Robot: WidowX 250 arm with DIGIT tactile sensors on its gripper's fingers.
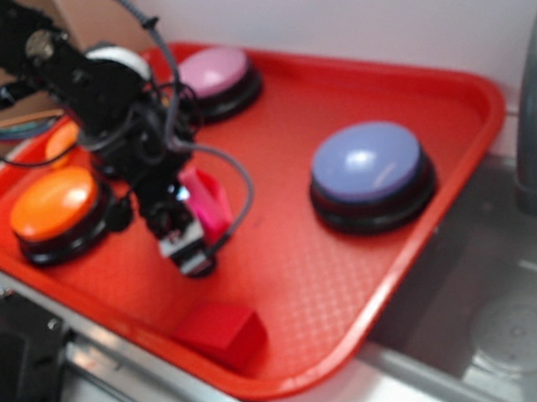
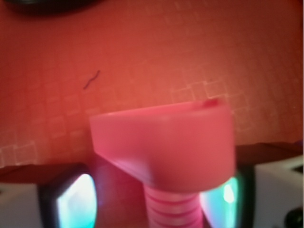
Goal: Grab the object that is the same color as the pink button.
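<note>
Gripper [image 1: 196, 234] closing on the hot-pink bolt [image 1: 207, 203], over the red tray [image 1: 302, 287] between the orange button [image 1: 55, 205] and the lavender-blue button [image 1: 368, 166]. Up close in the wrist view: ribbed shaft of the bolt [image 2: 173, 209] between the fingers [image 2: 71, 204], wide flared head jutting forward over the tray's textured floor [image 2: 190, 47]. Pink button [image 1: 215, 71] back at the far rim, red wedge block [image 1: 222, 331] near the front edge.
</note>
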